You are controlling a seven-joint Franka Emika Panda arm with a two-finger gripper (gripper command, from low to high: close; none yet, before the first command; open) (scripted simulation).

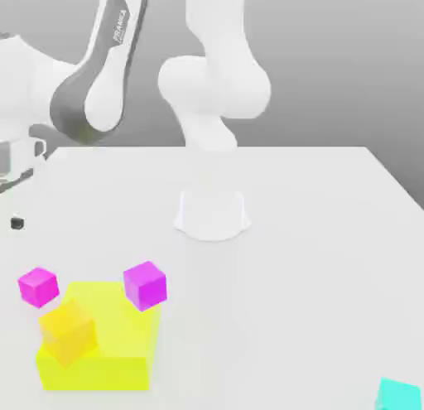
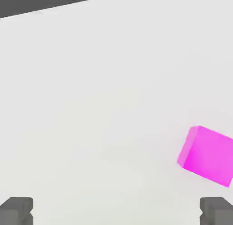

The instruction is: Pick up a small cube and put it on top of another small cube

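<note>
One empty claw (image 2: 116,211), fingers spread apart, pink cube (image 2: 208,156) near, outside its grasp

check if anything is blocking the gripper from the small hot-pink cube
Nothing visible stands between them: in the hand view, only bare white table lies between the open gripper and the hot-pink cube. The yellow block and orange cube sit close to that cube, though.
</note>
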